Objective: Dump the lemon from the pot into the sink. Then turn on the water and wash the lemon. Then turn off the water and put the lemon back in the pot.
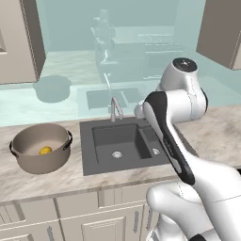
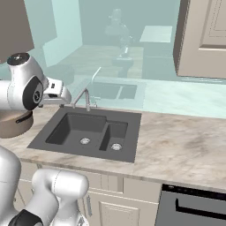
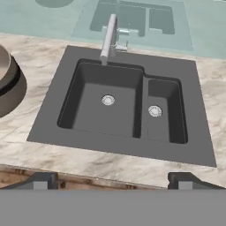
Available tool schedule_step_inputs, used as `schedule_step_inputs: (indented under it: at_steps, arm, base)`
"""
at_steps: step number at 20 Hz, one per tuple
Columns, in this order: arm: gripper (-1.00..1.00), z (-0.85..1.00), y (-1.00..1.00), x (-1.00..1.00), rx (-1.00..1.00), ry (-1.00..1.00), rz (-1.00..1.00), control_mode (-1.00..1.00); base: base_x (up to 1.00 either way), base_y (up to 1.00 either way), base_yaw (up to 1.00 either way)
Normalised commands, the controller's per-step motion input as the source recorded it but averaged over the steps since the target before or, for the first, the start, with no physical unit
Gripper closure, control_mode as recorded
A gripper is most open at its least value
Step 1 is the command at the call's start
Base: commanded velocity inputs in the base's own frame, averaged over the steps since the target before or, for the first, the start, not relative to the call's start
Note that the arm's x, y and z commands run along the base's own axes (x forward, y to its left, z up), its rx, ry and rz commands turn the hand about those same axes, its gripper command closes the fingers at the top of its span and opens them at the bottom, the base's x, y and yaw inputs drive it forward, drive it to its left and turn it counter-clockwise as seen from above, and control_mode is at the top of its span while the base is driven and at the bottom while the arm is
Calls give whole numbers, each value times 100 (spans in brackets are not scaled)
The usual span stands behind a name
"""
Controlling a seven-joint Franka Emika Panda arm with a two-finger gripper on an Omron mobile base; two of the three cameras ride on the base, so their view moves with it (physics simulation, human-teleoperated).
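Note:
The taupe-brown pot (image 1: 42,165) stands on the counter left of the sink, and the small yellow lemon (image 1: 45,150) lies inside it. Part of the pot (image 2: 12,126) shows behind my arm, and its edge (image 3: 9,86) is at the left of the hand view. The dark grey double-basin sink (image 1: 88,147) (image 2: 132,132) (image 3: 48,130) holds nothing; its larger basin is on the left. My gripper (image 3: 112,181) hangs above the sink's front edge with its jaws wide open and nothing between them. My hand (image 2: 57,95) is high in front of the sink's middle.
A silver faucet (image 1: 115,109) (image 2: 86,98) (image 3: 109,39) rises behind the sink, spout over the large basin. Marble counter (image 2: 176,145) runs to the right. A dark dishwasher front (image 2: 194,207) sits below it. Wall cabinets (image 2: 205,35) hang above.

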Motion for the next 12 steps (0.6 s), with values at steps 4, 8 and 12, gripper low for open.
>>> schedule_step_inputs:
  at_steps: [4,8,12]
  arm:
    - [-100,17,51,7,0,-2,0,-100]
    - [-100,4,48,17,0,0,0,-100]
    - [-100,0,33,13,0,0,0,-100]
  base:
    - [0,0,0]
    - [0,0,0]
    - [0,0,0]
